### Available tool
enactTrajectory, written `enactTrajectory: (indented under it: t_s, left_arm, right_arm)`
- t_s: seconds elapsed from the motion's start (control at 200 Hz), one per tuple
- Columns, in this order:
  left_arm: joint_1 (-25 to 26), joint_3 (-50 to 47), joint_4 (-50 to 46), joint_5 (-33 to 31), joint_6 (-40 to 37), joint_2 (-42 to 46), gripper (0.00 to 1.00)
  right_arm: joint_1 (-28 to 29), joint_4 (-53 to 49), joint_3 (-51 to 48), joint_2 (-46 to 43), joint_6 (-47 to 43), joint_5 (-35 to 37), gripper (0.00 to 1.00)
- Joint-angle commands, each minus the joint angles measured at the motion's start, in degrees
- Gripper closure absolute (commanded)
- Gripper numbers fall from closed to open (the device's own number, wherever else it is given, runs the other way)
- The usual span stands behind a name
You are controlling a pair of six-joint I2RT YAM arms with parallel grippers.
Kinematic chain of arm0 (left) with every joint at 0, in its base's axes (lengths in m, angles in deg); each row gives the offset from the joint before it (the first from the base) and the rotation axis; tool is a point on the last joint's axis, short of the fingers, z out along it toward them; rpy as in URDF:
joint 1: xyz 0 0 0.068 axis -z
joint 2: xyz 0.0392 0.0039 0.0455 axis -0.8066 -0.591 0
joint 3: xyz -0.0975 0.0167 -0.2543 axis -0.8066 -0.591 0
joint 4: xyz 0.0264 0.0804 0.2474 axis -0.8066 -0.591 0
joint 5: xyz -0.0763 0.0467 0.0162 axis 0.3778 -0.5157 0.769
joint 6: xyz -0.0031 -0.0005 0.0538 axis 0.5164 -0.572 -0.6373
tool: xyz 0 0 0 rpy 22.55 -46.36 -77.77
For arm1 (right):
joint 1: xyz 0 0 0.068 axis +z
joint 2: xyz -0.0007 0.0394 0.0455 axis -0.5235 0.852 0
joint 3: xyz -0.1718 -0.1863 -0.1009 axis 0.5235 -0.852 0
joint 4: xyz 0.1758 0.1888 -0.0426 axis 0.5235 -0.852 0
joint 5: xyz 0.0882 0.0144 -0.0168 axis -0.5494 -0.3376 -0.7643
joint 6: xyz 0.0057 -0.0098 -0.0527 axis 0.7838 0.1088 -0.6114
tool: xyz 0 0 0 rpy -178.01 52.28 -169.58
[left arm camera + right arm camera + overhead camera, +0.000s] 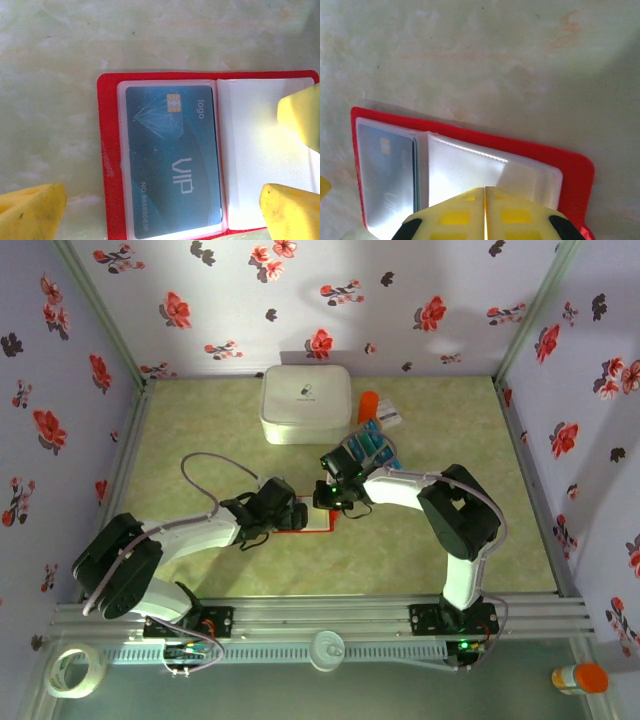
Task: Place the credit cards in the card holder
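Observation:
The red card holder [107, 150] lies open on the table, its pale clear pockets facing up. One teal-blue credit card [170, 160] marked VIP sits inside its left pocket. My left gripper [162, 220] is open and straddles the holder, one yellow finger [35, 210] off its left edge. My right gripper [485, 192] is shut, with nothing seen between its tips, which rest over the holder's empty right pocket [470, 170]. From above, both grippers [283, 512] [335, 502] meet over the holder [310, 529]. More credit cards [372, 448] lie on a clear sheet behind the right arm.
A big white rounded box [305, 405] stands at the back centre, with an orange object [368, 403] and a small white packet [389, 418] to its right. Flowered walls enclose the green table [200, 430] on three sides.

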Motion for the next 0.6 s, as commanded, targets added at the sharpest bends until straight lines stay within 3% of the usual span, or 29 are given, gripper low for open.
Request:
enactTrajectory:
  t_s: [0.0, 0.595]
  left_arm:
    - [0.62, 0.29, 0.49, -0.34, 0.89, -0.71, 0.0]
    - [0.7, 0.0, 0.51, -0.6, 1.0, -0.8, 0.0]
  right_arm:
    - [-0.51, -3.04, 1.15, -1.64, -2.01, 1.98, 0.9]
    - [-1.92, -6.58, 2.88, -2.88, -4.79, 3.67, 0.91]
